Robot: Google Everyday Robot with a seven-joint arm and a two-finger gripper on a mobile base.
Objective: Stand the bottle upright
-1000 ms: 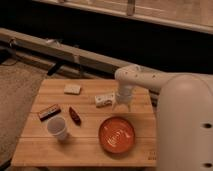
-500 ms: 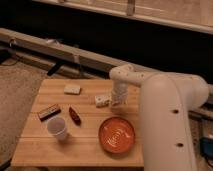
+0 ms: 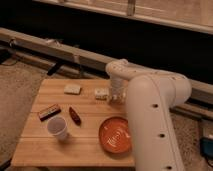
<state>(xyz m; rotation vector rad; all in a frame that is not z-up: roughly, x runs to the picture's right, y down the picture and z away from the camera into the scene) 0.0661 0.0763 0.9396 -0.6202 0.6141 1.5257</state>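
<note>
The bottle (image 3: 102,92) lies on its side at the back of the wooden table (image 3: 90,150), a small white shape with a speckled band. My gripper (image 3: 116,98) hangs pointing down at the bottle's right half, close to its end, near the table's far edge. The jaws stand open and nothing is between them. My white arm (image 3: 150,115) sweeps in from the right and covers the table's right side.
A pale sponge-like block (image 3: 72,89) lies left of the bottle. A dark bar (image 3: 49,111), a small red object (image 3: 75,115) and a white paper cup (image 3: 58,128) sit at the left front. An orange plate (image 3: 114,134) lies in front of the gripper.
The arm has swung left and farther from the camera, bringing the gripper from a little right of the bottle to its right half. The bottle has moved a little toward the table's far edge.
</note>
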